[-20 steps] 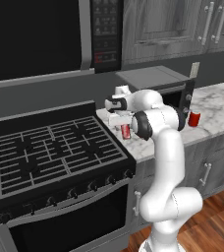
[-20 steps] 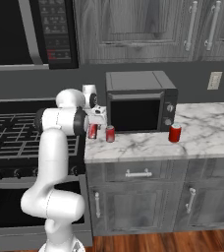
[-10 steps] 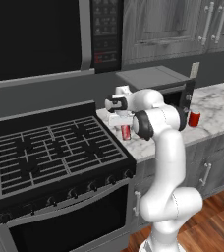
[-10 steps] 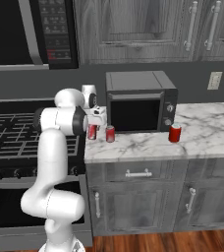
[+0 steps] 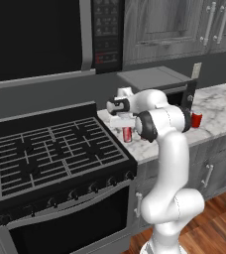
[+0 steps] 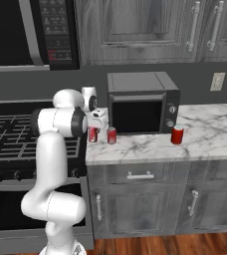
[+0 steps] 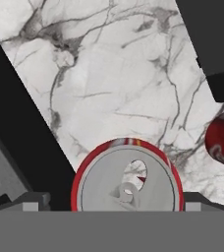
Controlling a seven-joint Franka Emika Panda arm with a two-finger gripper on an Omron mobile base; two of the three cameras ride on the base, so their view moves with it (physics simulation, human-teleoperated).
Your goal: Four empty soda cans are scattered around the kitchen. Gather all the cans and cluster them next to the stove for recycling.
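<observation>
- Two soda cans stand upright on the marble counter (image 6: 205, 134), at its left end just beside the stove (image 6: 16, 134).
- The first can (image 6: 92, 134) is the one nearest the stove edge; from the left base camera it shows as a red can (image 5: 127, 134) right under the robot's hand.
- In the hand view this can (image 7: 127, 177) is seen from above, its silver top and pull tab low in the middle of the picture, the marble above and right of it, the black stove edge at its left.
- The second can (image 6: 111, 135) stands just to the right of the first, near but apart from it; in the hand view its red side (image 7: 222, 140) shows at the right edge.
- A third can (image 6: 177, 134) stands well apart to the right on the same counter, past the front right corner of the countertop oven (image 6: 140, 102); the left base camera shows it (image 5: 196, 120) beyond the arm's elbow.
- The gripper (image 6: 96, 120) hangs directly above the first can, pointing down; its claw is spread wide and pinches nothing.
- The finger tips (image 7: 33, 199) show at either side of the can top, clear of it.
- The countertop oven sits at the back of the counter, just behind the two left cans.
- Above the stove hangs a black microwave (image 5: 45, 34), and grey cupboards (image 6: 150, 30) line the wall over the counter.
</observation>
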